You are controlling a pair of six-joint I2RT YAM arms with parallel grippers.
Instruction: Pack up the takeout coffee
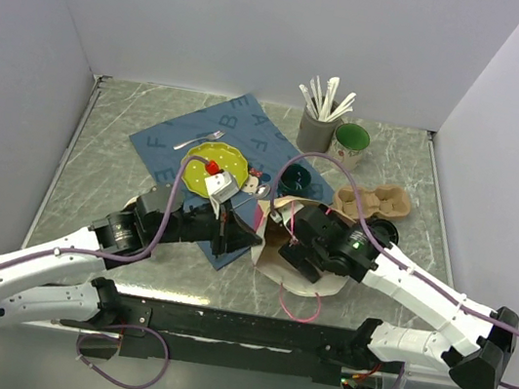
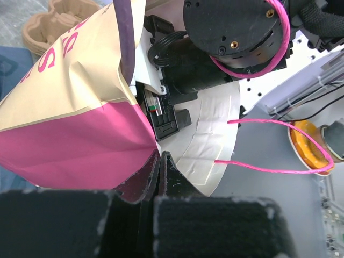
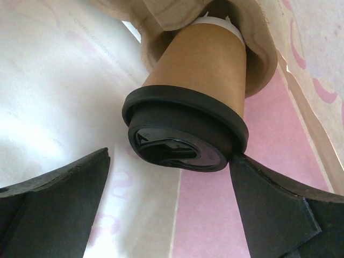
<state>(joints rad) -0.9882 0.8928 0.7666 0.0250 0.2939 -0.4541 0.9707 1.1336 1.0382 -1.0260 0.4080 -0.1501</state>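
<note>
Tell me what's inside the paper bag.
Inside the paper bag, the right wrist view shows the takeout coffee, lid on, its base seated in a pulp holder, with the open right gripper straddling its lid. The cup's bottom and the bag's floor are hidden.

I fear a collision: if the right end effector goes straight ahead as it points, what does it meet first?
Probably the black lid of the takeout coffee, just ahead of the open right end effector.

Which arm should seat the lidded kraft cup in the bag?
Right. The right tool, open, straddles the brown kraft-paper cup with round black plastic lid inside the pink-and-cream paper bag; the left tool is clamped on that bag's edge.
</note>
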